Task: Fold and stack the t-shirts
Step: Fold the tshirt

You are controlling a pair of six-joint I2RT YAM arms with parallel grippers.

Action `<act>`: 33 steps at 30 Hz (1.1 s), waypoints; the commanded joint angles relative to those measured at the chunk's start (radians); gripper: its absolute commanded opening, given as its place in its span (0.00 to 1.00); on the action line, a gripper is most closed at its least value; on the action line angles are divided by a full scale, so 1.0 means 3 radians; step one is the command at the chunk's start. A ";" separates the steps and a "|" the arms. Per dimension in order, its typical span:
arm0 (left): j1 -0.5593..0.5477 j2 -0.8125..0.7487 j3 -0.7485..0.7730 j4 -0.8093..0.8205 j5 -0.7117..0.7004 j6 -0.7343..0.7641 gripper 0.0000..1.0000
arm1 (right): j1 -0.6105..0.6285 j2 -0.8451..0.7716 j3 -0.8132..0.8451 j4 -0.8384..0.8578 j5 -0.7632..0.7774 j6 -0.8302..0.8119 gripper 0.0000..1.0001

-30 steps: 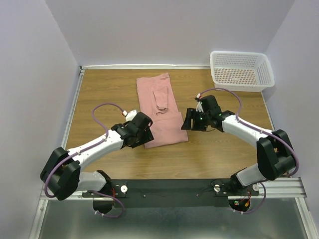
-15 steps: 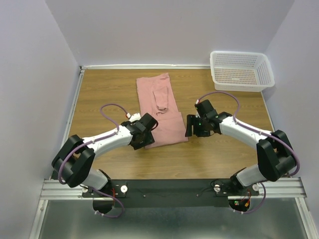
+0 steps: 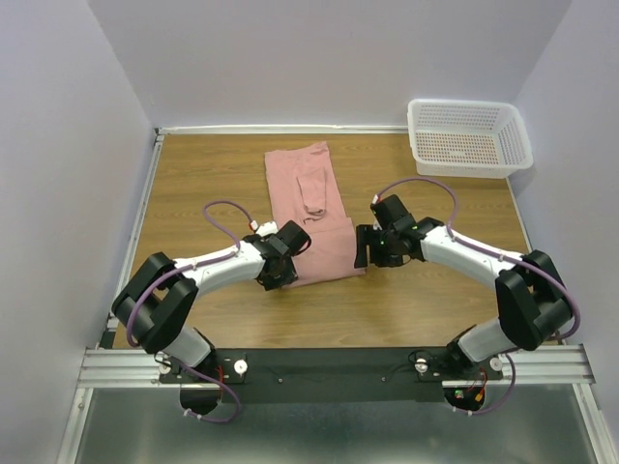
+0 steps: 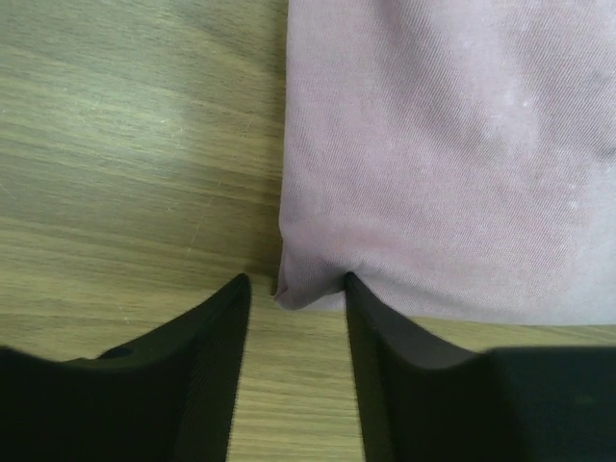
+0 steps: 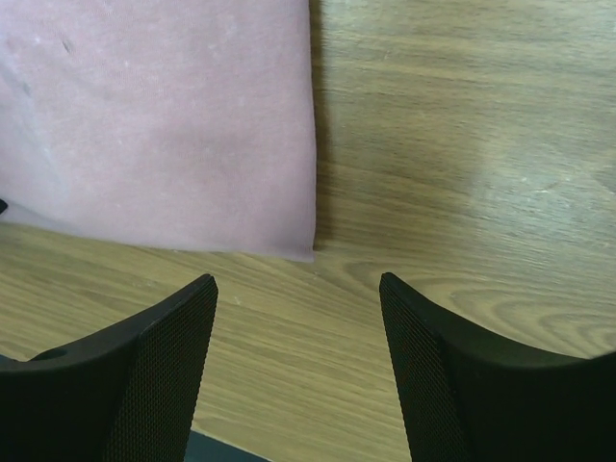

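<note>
A dusty pink t-shirt (image 3: 334, 246) lies folded into a long strip on the wooden table, with a sleeve flap on top near its middle. My left gripper (image 3: 279, 275) is down at the shirt's near-left corner. In the left wrist view the t-shirt (image 4: 443, 144) fills the upper right. Its corner pokes between the parted jaws of my left gripper (image 4: 294, 281), and the right fingertip (image 4: 350, 285) touches the cloth. My right gripper (image 3: 364, 253) sits at the near-right corner. In the right wrist view my right gripper (image 5: 298, 279) is wide open, just short of the t-shirt (image 5: 164, 115).
A white mesh basket (image 3: 418, 135) stands at the back right corner of the table. Walls close in the left, back and right sides. A metal rail runs along the near edge by the arm bases.
My left gripper has lowered to the shirt's near-left corner and its jaws have narrowed. My right gripper has shifted nearer, toward the near-right corner.
</note>
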 commanded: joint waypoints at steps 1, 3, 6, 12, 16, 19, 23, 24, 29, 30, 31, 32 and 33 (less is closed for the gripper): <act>-0.0024 0.0251 -0.0189 0.0076 -0.0030 -0.0009 0.47 | 0.0085 0.0162 0.0095 -0.0068 0.0173 0.0069 0.76; -0.0029 0.0261 -0.0230 0.0107 -0.0015 0.0002 0.39 | 0.0110 0.0249 0.0116 -0.0078 0.0194 0.0130 0.76; -0.0029 0.0272 -0.0246 0.0127 -0.0005 0.0032 0.28 | 0.0146 0.0336 0.0157 -0.0098 0.0362 0.0212 0.75; -0.0039 0.0236 -0.0291 0.0132 0.0005 0.0104 0.02 | 0.0167 0.0418 0.0315 -0.0160 0.0424 0.0238 0.70; -0.0040 0.0175 -0.0327 0.0153 0.0016 0.0134 0.00 | 0.0162 0.0520 0.0372 -0.0211 0.0434 0.0259 0.67; -0.0040 0.0128 -0.0348 0.0148 0.0021 0.0160 0.00 | 0.0177 0.0582 0.0402 -0.0252 0.0485 0.0259 0.64; -0.0045 0.0047 -0.0363 0.0153 0.0031 0.0191 0.00 | 0.0192 0.0627 0.0413 -0.0287 0.0480 0.0259 0.57; -0.0045 0.0036 -0.0363 0.0163 0.0031 0.0196 0.00 | 0.0202 0.0648 0.0423 -0.0288 0.0475 0.0253 0.56; -0.0045 0.0001 -0.0353 0.0163 0.0046 0.0226 0.00 | 0.0294 0.0755 0.0443 -0.0318 0.0444 0.0294 0.50; -0.0045 0.0001 -0.0348 0.0163 0.0056 0.0237 0.00 | 0.0310 0.0786 0.0453 -0.0318 0.0449 0.0294 0.50; -0.0045 -0.0004 -0.0343 0.0168 0.0056 0.0242 0.00 | 0.0325 0.0837 0.0459 -0.0323 0.0455 0.0299 0.49; -0.0045 -0.0010 -0.0343 0.0168 0.0062 0.0257 0.00 | 0.0340 0.0868 0.0459 -0.0333 0.0480 0.0305 0.49; -0.0045 -0.0030 -0.0343 0.0168 0.0067 0.0262 0.00 | 0.0366 0.0893 0.0454 -0.0344 0.0516 0.0325 0.49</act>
